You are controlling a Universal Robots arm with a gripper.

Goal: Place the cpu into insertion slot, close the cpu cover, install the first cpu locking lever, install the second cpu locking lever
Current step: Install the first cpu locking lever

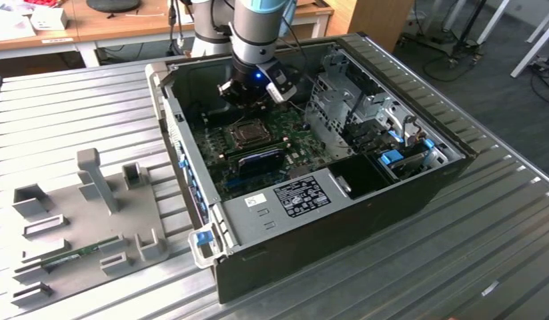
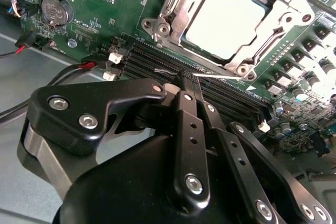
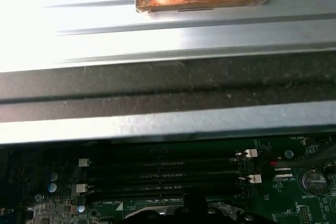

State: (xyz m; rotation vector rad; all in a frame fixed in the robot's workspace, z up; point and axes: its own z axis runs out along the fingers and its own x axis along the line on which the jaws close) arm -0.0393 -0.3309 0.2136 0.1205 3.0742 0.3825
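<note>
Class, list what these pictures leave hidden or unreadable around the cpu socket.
Second wrist view: cpu surface washed out by glare.
Same view: cpu cover cut off by the picture edge.
Same view: end effector hides motherboard beneath.
Exterior view: insertion slot too small for detail.

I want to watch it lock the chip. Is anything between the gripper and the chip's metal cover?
Nothing visible is in the way. The gripper is right beside the cover, by the long black slots, and the chip already lies under that cover.
</note>
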